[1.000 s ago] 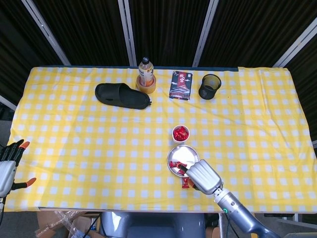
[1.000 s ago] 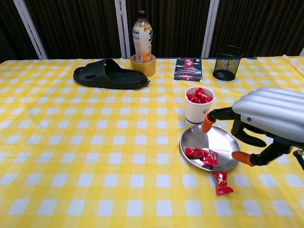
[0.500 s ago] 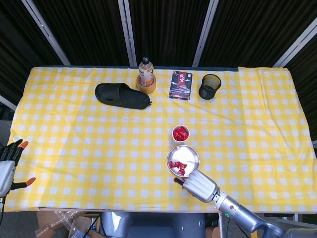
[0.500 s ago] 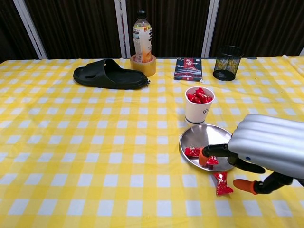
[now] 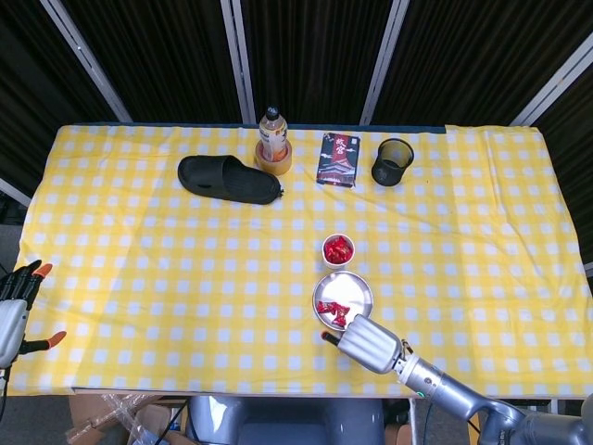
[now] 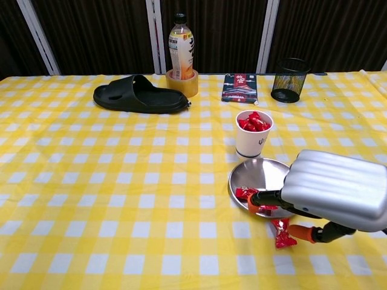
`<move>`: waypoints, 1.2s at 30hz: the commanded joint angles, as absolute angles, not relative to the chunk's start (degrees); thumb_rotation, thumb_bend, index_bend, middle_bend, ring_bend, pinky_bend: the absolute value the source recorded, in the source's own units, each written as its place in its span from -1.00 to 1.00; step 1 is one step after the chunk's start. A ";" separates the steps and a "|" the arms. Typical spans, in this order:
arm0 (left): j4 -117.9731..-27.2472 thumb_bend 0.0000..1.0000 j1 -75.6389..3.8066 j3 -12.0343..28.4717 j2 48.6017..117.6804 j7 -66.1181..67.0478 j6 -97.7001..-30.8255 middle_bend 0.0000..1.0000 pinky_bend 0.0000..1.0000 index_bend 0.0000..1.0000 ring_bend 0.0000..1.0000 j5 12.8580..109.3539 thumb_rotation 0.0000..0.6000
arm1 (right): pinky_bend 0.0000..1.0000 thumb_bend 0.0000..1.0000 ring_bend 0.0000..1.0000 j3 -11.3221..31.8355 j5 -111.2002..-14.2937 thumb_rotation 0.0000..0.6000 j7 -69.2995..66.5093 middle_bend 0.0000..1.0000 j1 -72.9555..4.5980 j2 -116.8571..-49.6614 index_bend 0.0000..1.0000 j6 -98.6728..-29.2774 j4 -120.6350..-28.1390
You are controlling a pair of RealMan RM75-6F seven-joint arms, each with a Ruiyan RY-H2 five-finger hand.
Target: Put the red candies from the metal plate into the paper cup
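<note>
Just robot hand over fallen candy

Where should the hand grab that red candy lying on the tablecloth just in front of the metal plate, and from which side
Best judged: pinch the loose candy across its narrow middle, coming from above. It lies flat on the tablecloth, lengthwise toward the camera, its wrapper ends flaring, so the waist looks the firmest hold. The metal plate rim sits just behind it, so a far-side approach looks cramped. The right hand hovers over it already.
</note>
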State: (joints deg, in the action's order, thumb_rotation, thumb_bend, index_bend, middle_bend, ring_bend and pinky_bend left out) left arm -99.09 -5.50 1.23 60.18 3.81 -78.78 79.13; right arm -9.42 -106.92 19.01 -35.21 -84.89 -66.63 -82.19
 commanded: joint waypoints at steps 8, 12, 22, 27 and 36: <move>-99.11 -0.90 -5.46 1.23 60.23 4.01 -78.77 -1.00 -1.00 -0.99 -1.00 78.97 1.00 | 0.94 -0.16 0.84 -9.75 -108.59 1.00 16.99 0.71 -34.81 -86.62 -0.23 -67.34 -76.97; -99.30 -0.90 -5.47 1.21 60.23 4.12 -78.56 -1.00 -1.00 -0.98 -1.00 78.72 1.00 | 0.94 -0.16 0.84 -10.08 -109.09 1.00 16.08 0.71 -34.67 -86.91 -0.17 -67.56 -75.09; -99.57 -0.90 -5.38 1.29 60.20 4.40 -78.69 -1.00 -1.00 -0.98 -1.00 78.44 1.00 | 0.94 -0.16 0.84 -10.82 -109.59 1.00 14.45 0.71 -34.02 -88.01 -0.13 -67.76 -72.05; -99.60 -0.90 -5.37 1.31 60.19 4.37 -78.69 -1.00 -1.00 -0.98 -1.00 78.43 1.00 | 0.94 -0.16 0.84 -10.98 -109.57 1.00 14.06 0.71 -33.69 -88.30 -0.09 -67.77 -71.56; -99.57 -0.90 -5.38 1.34 60.08 4.12 -78.62 -1.00 -1.00 -0.98 -1.00 78.42 1.00 | 0.94 -0.16 0.84 -11.31 -109.56 1.00 14.70 0.71 -33.35 -88.82 0.09 -66.95 -71.03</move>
State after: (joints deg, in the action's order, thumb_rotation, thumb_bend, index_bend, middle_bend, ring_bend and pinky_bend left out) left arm -99.58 -5.38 1.34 60.09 4.13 -78.63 78.43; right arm -11.30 -109.54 14.69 -33.36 -88.82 -66.96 -71.03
